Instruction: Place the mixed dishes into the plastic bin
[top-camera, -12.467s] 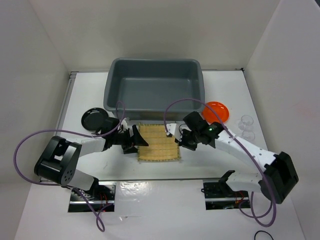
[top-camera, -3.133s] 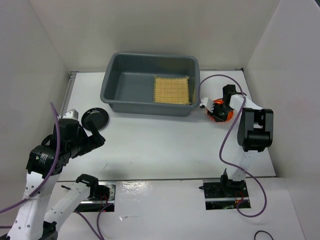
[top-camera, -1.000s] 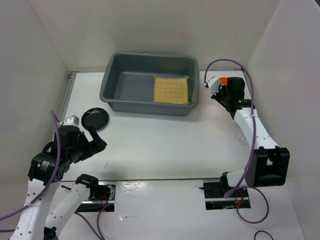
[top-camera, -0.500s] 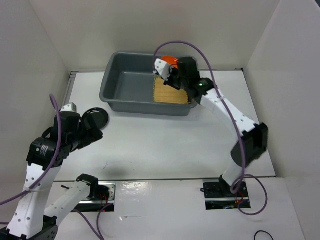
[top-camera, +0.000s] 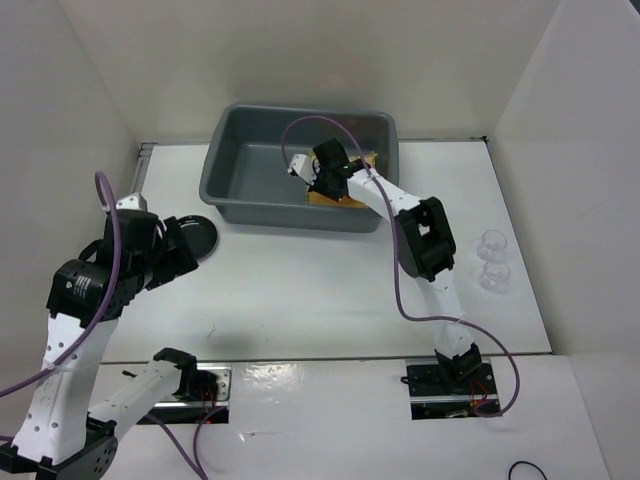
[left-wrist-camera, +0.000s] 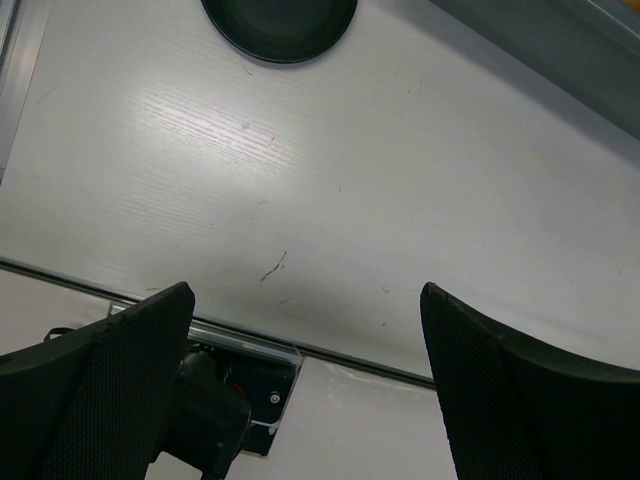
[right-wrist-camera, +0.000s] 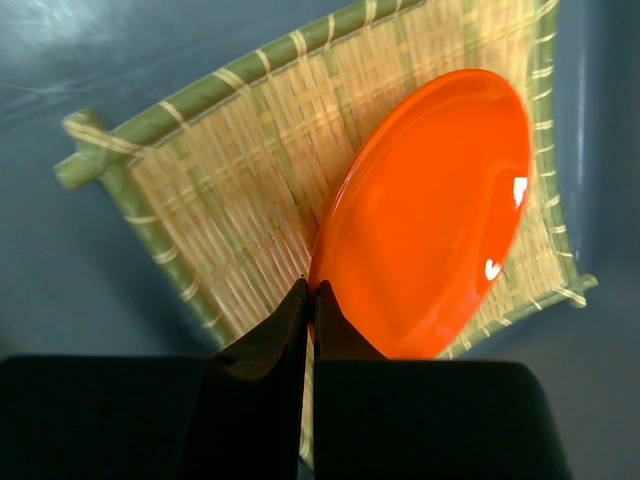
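A: At the fingertips, the right gripper (right-wrist-camera: 310, 292) is clamped on the rim of the orange plate (right-wrist-camera: 430, 210), which tilts over the bamboo mat (right-wrist-camera: 220, 190) inside the plastic bin (top-camera: 215, 185).

B: That is a thin edge hold. Let go while tilted, the plate could land on edge and roll. The left gripper (left-wrist-camera: 305, 330) hangs with its fingers wide apart, near the black plate (left-wrist-camera: 280, 15).

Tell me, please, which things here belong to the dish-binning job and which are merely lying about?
Part of the job: plastic bin; bamboo mat inside it; orange plate, gripped by the right hand over the mat; black plate on the table; clear glass cups on the table; open left hand.

Just lying about: purple cables; metal base plates at the near edge.
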